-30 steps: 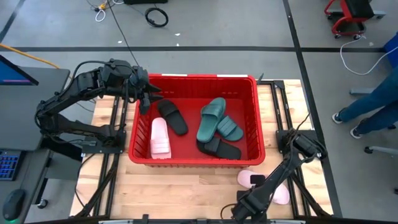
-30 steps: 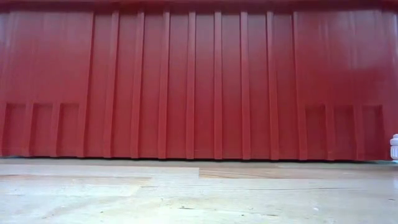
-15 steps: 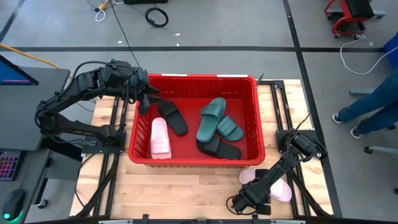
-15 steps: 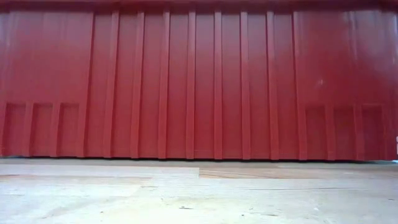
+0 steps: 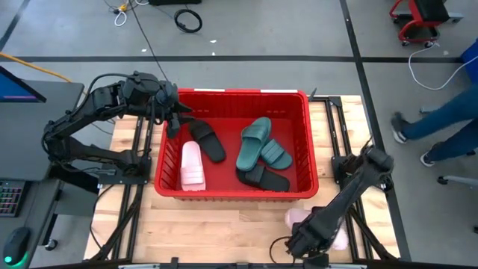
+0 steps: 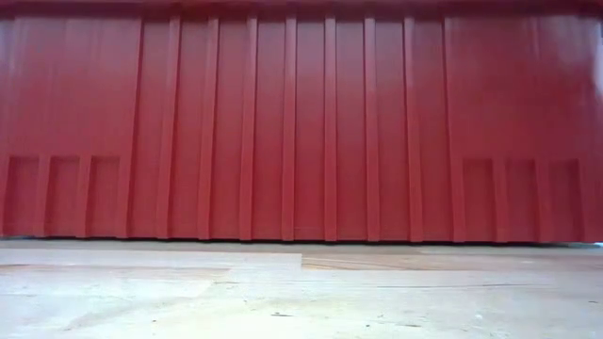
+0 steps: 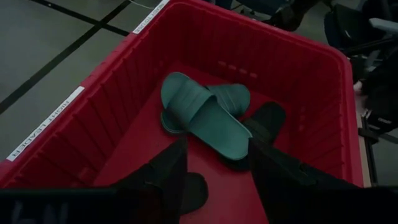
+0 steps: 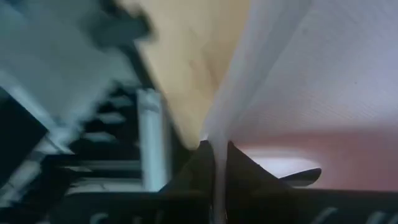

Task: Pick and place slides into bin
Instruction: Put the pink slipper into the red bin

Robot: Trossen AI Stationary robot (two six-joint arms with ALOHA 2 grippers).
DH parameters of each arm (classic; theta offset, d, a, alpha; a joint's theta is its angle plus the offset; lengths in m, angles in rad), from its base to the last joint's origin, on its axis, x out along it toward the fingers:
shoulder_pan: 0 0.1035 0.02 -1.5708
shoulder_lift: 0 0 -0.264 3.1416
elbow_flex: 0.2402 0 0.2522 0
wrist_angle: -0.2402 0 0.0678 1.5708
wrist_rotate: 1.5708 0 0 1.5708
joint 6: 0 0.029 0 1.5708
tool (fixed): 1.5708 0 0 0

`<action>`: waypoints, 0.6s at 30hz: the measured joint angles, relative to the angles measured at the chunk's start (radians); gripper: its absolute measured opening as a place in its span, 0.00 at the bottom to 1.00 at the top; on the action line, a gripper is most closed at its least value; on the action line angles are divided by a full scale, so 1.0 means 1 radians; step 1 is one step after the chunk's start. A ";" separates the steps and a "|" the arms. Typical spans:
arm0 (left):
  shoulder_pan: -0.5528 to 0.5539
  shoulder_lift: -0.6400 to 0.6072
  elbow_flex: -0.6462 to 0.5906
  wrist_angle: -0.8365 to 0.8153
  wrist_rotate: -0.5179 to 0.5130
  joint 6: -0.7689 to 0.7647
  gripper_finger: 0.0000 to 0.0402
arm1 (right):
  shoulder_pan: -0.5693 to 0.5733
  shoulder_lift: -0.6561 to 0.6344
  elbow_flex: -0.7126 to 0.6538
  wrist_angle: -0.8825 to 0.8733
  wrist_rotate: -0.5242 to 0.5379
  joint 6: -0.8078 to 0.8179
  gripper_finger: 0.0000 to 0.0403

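The red bin (image 5: 231, 93) stands mid-table, and its wall (image 6: 301, 122) fills the low view. Inside lie a pale pink slide (image 5: 193, 166), two black slides (image 5: 207, 140) (image 5: 263, 178) and two green slides (image 5: 254, 142) (image 7: 199, 112). A second pale pink slide (image 5: 296, 218) is being lifted off the wood near the front right, partly under my right arm. My right gripper (image 5: 312, 233) (image 8: 216, 163) is shut on it. My left gripper (image 5: 175, 119) (image 7: 217, 180) hangs open over the bin's far left corner, touching nothing. My right gripper pinches a thin pale edge (image 8: 216, 149) of the pink slide between its two fingertips (image 8: 200, 163). The fingers come steeply from above. The arm hides the hold in the high view, so I cannot tell which part of the slide the edge belongs to.
Bare wood (image 5: 224, 224) lies in front of the bin, with the metal frame at the table's near edge (image 8: 149, 137) close to my right gripper. A person's legs (image 5: 441, 123) show on the floor beyond the table's right side.
My right arm has risen over the pink slide at the near right, and its elbow stands higher than before. The slide shows in about the same place. The person at the right has stepped along the floor.
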 joint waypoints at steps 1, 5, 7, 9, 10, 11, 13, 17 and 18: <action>0.000 0.000 0.000 0.000 0.000 0.000 0.44 | 0.000 -0.035 0.018 0.026 0.028 0.039 0.04; 0.000 0.000 0.000 0.000 0.000 0.000 0.43 | 0.013 -0.177 0.084 0.181 0.310 0.114 0.03; 0.000 0.000 0.000 0.000 0.000 0.001 0.43 | 0.024 -0.241 0.116 0.266 0.500 0.088 0.03; 0.000 0.000 0.000 0.000 0.000 0.000 0.44 | 0.036 -0.294 0.142 0.334 0.675 -0.001 0.04; 0.000 0.000 0.000 0.000 0.000 0.000 0.44 | 0.039 -0.314 0.157 0.357 0.741 -0.066 0.04; 0.000 0.000 0.000 0.000 0.000 0.001 0.44 | 0.042 -0.329 0.175 0.366 0.797 -0.140 0.04; 0.000 0.000 0.000 0.000 0.000 0.001 0.44 | 0.042 -0.352 0.203 0.360 0.924 -0.307 0.03; 0.000 0.000 0.000 0.005 0.000 0.001 0.43 | 0.002 -0.365 0.252 0.366 1.266 -0.603 0.03; 0.000 0.000 0.000 0.005 0.000 0.000 0.43 | -0.021 -0.364 0.263 0.367 1.356 -0.639 0.03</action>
